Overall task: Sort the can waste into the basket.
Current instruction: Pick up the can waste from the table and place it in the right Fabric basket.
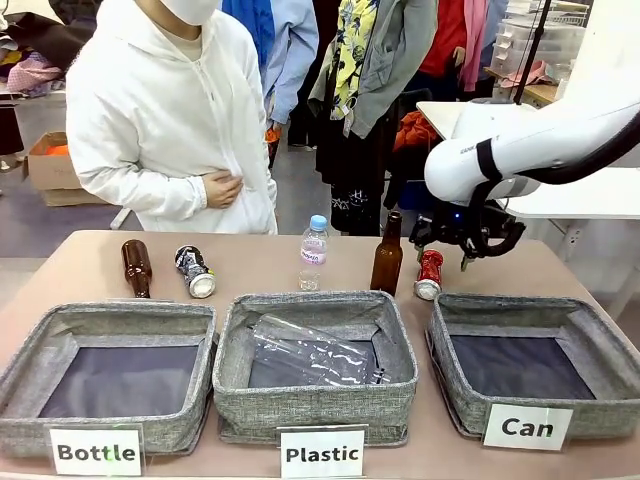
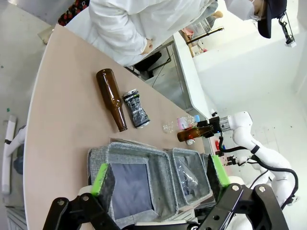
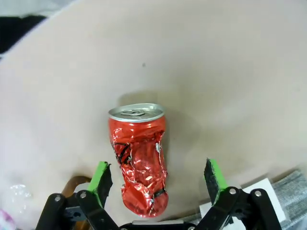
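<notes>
The red crushed can point(image 1: 428, 273) lies on the table just behind the grey "Can" basket point(image 1: 447, 330). My right gripper point(image 1: 450, 248) hovers close above it. In the right wrist view the red can point(image 3: 140, 158) lies between the open green-padded fingers point(image 3: 101, 176), which are not touching it. The dark crushed can point(image 1: 194, 271) lies at the far left beside a lying brown bottle; the left wrist view shows this dark can point(image 2: 135, 109) too. My left gripper point(image 2: 159, 175) is open and holds nothing, raised off to the side.
A brown bottle point(image 1: 387, 255) stands right next to the red can, with a clear plastic bottle point(image 1: 314, 251) further left. Another brown bottle point(image 1: 136, 268) lies at far left. The "Bottle" basket point(image 1: 110, 318) and "Plastic" basket point(image 1: 315, 302) line the front. A person point(image 1: 165, 110) stands behind the table.
</notes>
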Motion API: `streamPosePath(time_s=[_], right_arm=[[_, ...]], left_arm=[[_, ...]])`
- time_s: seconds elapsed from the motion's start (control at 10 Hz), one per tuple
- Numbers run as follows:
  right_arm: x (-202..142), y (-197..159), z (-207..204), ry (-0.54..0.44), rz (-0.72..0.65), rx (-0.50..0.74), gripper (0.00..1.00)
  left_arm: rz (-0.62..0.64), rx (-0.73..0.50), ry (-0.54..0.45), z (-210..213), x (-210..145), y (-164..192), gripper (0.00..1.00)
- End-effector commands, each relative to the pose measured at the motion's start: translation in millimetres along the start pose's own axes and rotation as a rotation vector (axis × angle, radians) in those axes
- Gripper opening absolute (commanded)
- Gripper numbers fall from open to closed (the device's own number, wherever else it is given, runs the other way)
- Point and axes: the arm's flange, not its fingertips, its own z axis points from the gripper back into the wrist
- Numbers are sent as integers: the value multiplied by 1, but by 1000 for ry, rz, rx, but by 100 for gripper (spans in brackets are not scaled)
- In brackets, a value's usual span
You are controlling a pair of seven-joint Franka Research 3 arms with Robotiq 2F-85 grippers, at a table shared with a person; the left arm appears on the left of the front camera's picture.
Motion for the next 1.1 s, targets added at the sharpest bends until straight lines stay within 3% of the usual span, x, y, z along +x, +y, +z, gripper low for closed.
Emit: streamPosePath(time_s=[0.0,0.3,0.4,0.5,0.6,0.7,0.8,1.0], right_arm=[[8,18,-6,53,-48,-9,100],[8,21,-23,59,-55,-60,100],[8,21,-23,62,-45,-57,41],[8,21,-23,68,-43,-55,41],[7,20,-23,73,-40,-58,0],[6,20,-23,75,-38,-63,36],[7,20,-23,73,-41,-64,0],[7,13,-16,61,-51,-54,0]], left_arm=[[-22,-20,-14,0,1,1,100],[-22,-20,-14,0,1,1,100],[-22,-20,-14,0,1,1,100],[-22,-20,-14,0,1,1,100],[-22,-20,-14,0,1,1,100],[-22,-20,-14,0,1,1,100],[-22,-20,-14,0,1,1,100],[-22,-20,-14,0,1,1,100]])
